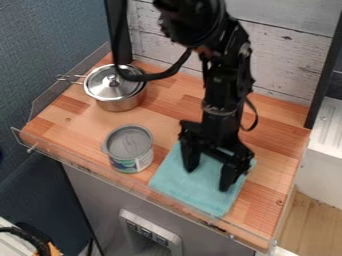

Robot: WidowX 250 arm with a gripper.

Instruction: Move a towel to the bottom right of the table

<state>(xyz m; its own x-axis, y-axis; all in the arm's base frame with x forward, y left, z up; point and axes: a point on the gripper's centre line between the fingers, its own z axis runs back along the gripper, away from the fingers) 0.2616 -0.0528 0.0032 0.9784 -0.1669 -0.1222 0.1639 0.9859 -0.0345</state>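
The black gripper (210, 174) hangs over the teal towel (190, 187), its two fingers apart and pointing down at the cloth. Bare towel shows between the fingertips; whether they touch it I cannot tell. Spread flat, the towel lies at the front of the wooden table (264, 200), right of centre, with one edge near the front rim. The gripper and arm cover part of its back side.
A grey-topped can (129, 145) stands just left of the towel. Farther back on the left is a lidded metal pot (115, 85), its handle toward the left edge. A low clear guard (113, 177) runs along the table's front.
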